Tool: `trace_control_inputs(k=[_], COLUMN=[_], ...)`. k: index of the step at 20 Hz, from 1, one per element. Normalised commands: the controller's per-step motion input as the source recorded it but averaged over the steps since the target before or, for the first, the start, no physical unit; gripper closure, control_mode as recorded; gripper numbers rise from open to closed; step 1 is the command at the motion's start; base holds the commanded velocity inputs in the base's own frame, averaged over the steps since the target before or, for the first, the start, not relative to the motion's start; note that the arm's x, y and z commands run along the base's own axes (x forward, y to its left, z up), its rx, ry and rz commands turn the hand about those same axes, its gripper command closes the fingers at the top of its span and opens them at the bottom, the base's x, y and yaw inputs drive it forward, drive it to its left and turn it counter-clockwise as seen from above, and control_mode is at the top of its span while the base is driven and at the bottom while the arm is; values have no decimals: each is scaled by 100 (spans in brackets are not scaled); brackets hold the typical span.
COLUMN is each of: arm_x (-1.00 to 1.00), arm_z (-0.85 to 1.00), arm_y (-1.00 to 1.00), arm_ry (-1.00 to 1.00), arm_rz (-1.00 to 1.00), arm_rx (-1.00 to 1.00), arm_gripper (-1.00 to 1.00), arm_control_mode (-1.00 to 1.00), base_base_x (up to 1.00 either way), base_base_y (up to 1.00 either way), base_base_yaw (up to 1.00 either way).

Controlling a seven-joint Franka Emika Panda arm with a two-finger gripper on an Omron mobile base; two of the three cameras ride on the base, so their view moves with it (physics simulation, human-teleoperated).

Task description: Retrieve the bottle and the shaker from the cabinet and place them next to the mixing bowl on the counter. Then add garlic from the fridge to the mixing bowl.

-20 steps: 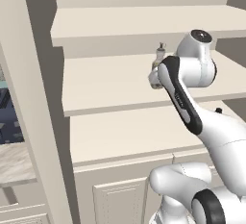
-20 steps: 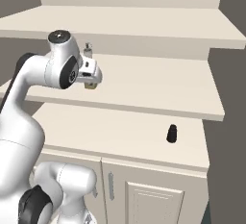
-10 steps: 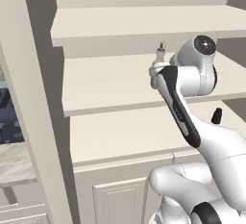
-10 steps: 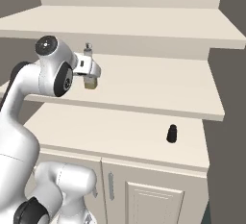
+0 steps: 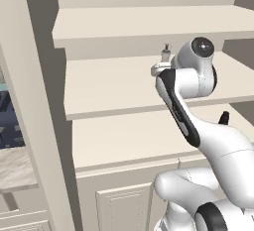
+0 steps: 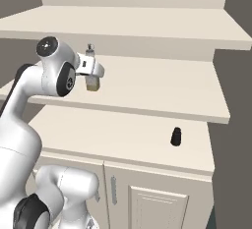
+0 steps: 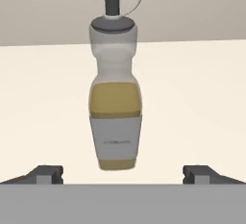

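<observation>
Shelves of the cream-beige cabinet [image 6: 162,80] carry both things that the robot must fetch, and the arm is raised to the middle shelf for the first one. The small bottle of yellowish-olive liquid with a narrow neck and grey cap [image 7: 115,103] stands upright on this shelf, seen also from the right [image 6: 91,73], so it can be taken from the side. The gripper [image 7: 122,174] is wide open and holds nothing; its two dark fingertips [image 7: 45,174] stand on either side of the bottle, apart from it, probably so that the jaws can close on the body. The small black cylindrical shaker [image 6: 175,136] waits on the lower shelf, well apart to the right, probably for the next trip.
</observation>
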Motion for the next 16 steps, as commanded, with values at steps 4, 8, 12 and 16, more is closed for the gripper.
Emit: trace_control_inputs(k=[4, 8, 12, 16], arm_x=[1, 6, 9, 18], arm_z=[-25, -37, -21, 0], arm_y=[0, 0, 0, 0], arm_ry=[3, 0, 0, 0], arm_rz=[0, 0, 0, 0], arm_rx=[0, 0, 0, 2], arm_gripper=[-100, -100, -100, -100], arm_control_mode=[-100, -100, -100, -100], base_base_x=[0, 0, 0, 0], base_base_y=[0, 0, 0, 0], base_base_yaw=[0, 0, 0, 0])
